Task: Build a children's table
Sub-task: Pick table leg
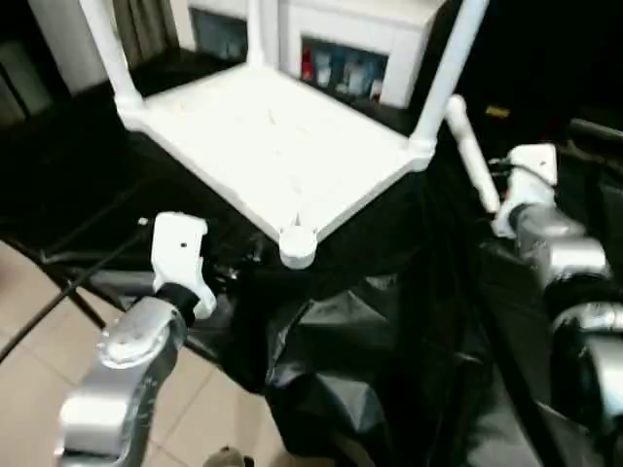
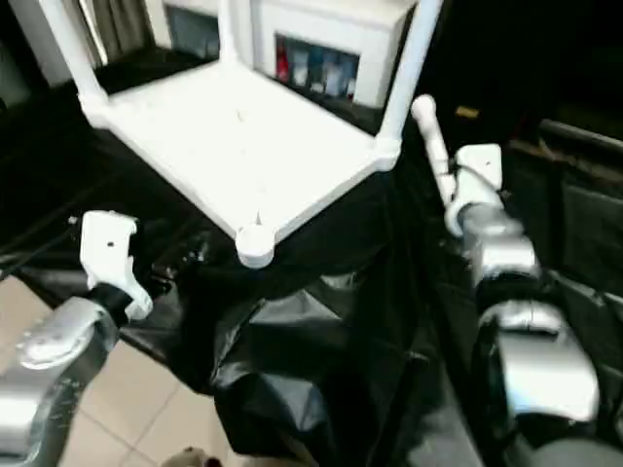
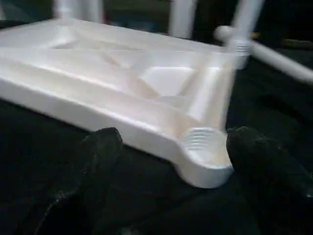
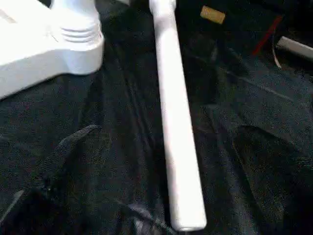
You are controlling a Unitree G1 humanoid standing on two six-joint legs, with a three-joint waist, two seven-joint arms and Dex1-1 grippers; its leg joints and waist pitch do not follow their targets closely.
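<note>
Tabletop (image 1: pixel 273 146), white, lies ribbed side up on the black-draped counter (image 1: pixel 389 370), three legs standing in its corner sockets. Left gripper (image 3: pixel 166 161) has its jaws wide, empty, short of the near empty corner socket (image 1: pixel 297 245) without touching it. Farther right, the fourth leg (image 4: pixel 177 122) lies loose on the cloth, below the wide, empty jaws of the right gripper (image 4: pixel 161 161).

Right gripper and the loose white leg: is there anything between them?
No. In the right wrist view the loose leg lies on bare black cloth, and the open right gripper hangs over it with nothing in between.
</note>
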